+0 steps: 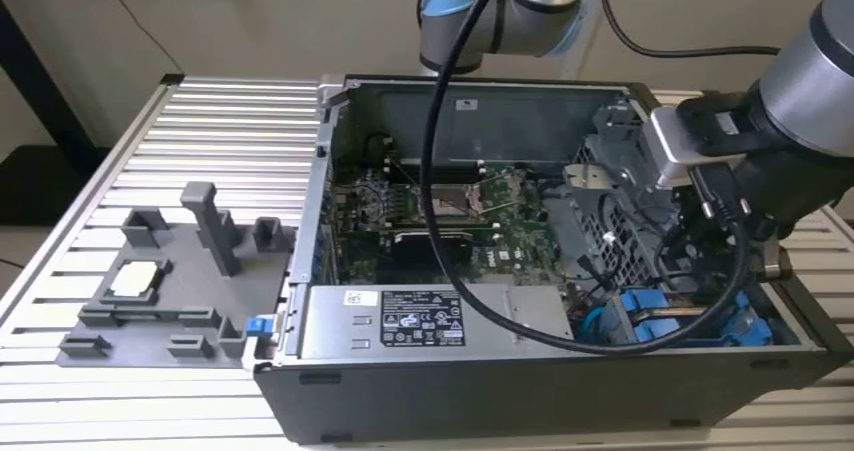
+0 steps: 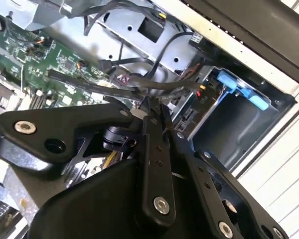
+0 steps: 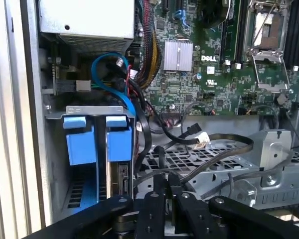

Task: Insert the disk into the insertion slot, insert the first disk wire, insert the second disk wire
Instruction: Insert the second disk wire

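Three steps to account for. Judged the first complete: found the flat silver-grey hard drive in its bright blue plastic carrier [image 3: 118, 144] seated in the grey sheet-metal drive bay [image 3: 54, 164], at the corner of the open computer case [image 1: 534, 391] towards the exterior view's right. Noted a second blue fitting [image 3: 79, 139] alongside the carrier. Judged both wire steps outstanding: saw flat black cables [image 3: 224, 148] lying loose across the perforated metal cage [image 3: 189, 164], one ending in a pale connector [image 3: 202, 139] plugged into nothing visible. Located the black two-fingered gripper [image 3: 168, 194] just beside the bay, over the cage, among those cables. Recorded the jaws as drawn together in both wrist views; could not confirm whether any cable was pinched between them. Placed the hard drive beside the jaws, apart from them and not in their hold.
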Tool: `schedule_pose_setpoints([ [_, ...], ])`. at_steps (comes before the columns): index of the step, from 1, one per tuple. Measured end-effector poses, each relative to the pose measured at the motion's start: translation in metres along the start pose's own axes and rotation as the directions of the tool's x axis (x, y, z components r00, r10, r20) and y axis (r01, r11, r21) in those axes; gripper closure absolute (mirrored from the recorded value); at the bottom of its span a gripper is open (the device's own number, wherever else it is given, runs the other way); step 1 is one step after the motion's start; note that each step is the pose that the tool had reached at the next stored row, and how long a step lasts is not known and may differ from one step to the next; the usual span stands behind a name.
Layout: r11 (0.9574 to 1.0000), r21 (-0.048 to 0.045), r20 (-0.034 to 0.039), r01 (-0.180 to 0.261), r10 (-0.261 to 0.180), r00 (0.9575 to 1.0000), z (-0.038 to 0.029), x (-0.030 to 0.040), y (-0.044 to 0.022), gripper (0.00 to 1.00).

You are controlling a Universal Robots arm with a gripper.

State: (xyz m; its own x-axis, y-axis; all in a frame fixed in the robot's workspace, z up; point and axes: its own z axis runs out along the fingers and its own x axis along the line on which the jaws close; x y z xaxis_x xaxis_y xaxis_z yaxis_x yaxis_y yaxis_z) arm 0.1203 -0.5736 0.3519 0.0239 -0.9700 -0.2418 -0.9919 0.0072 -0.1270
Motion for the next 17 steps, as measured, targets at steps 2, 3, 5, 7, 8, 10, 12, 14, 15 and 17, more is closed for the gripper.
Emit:
schedule_pose_setpoints([
  [2, 1.0000, -0.0005, 0.0013, 0.002, -0.002, 1.0000, -0.0068, -0.0010, -0.0008, 0.85],
  [3, 1.0000, -0.0008, 0.0018, 0.003, -0.003, 1.0000, -0.0101, -0.0016, -0.0008, 0.85],
  [5, 1.0000, -0.0008, -0.0005, 0.007, -0.007, 1.0000, -0.0123, -0.0012, 0.0005, 0.85],
  [7, 0.9999, -0.0023, -0.0209, 0.012, -0.012, 0.9997, -0.0126, -0.0012, 0.0010, 0.85],
  [8, 0.9999, -0.0033, -0.0319, 0.016, -0.016, 0.9994, -0.0126, -0.0011, 0.0012, 0.85],
  [10, 0.9997, -0.0052, -0.0474, 0.023, -0.023, 0.9986, -0.0127, -0.0010, 0.0017, 0.85],
  [12, 0.9997, -0.0057, -0.0523, 0.024, -0.025, 0.9983, -0.0133, 0.0010, 0.0032, 0.85],
  [14, 0.9997, -0.0044, -0.0525, 0.025, -0.025, 0.9983, -0.0145, 0.0040, 0.0074, 0.85],
  [15, 0.9997, -0.0040, -0.0527, 0.025, -0.025, 0.9983, -0.0152, 0.0061, 0.0089, 0.85],
  [17, 0.9997, -0.0039, -0.0526, 0.025, -0.025, 0.9983, -0.0157, 0.0098, 0.0099, 0.85],
])
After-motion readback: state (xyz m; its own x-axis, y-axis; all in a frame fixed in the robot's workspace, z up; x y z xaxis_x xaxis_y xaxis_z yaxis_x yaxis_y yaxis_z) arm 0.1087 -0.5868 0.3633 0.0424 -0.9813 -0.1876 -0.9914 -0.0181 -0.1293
